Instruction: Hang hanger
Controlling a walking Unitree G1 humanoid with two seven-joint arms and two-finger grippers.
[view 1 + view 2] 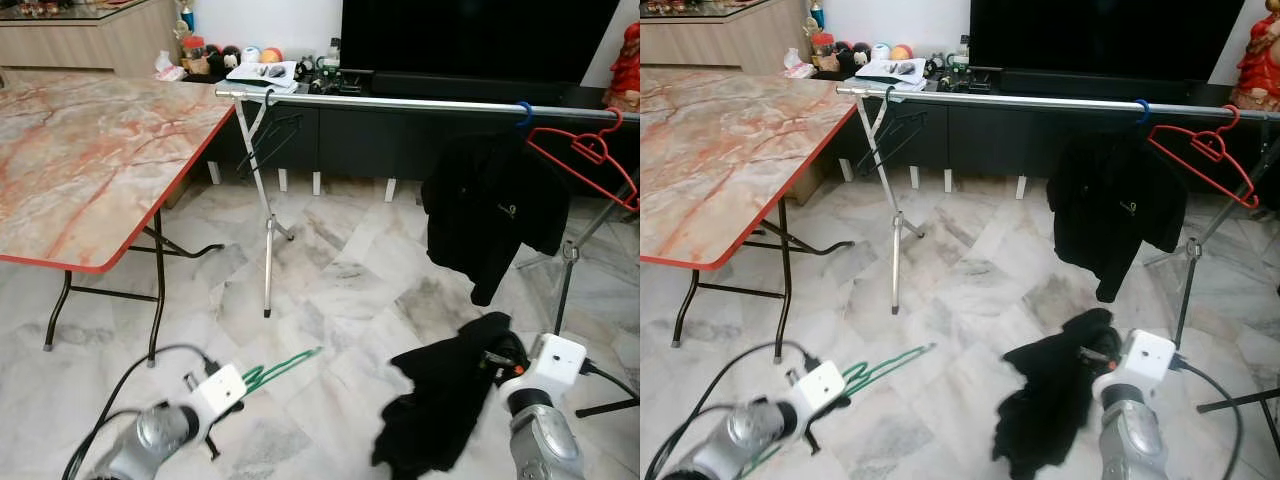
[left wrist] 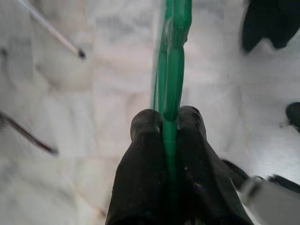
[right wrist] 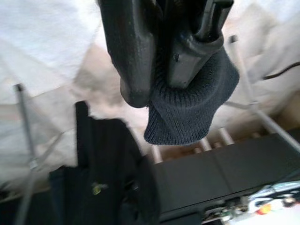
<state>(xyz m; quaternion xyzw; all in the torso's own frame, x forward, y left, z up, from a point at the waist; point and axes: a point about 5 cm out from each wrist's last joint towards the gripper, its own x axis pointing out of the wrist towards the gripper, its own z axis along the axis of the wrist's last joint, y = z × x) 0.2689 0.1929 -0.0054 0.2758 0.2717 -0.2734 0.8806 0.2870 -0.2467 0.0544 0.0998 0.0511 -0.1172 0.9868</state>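
Left tool [image 2: 166, 123] clamps green hanger [image 2: 173, 56]; right tool [image 3: 159, 89] grips black garment [image 3: 192, 112].

Both silver arms reach forward, low over the floor. The left gripper [image 2: 165, 123] has its two black fingers [image 2: 145, 140] pinched tight on a green hanger [image 1: 280, 368]. The right gripper [image 3: 161, 79] is clamped on a black garment [image 1: 445, 400], wrist raised.

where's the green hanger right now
The green hanger is low on the left in the head views, clamped in the left hand over the marble floor, near the table.
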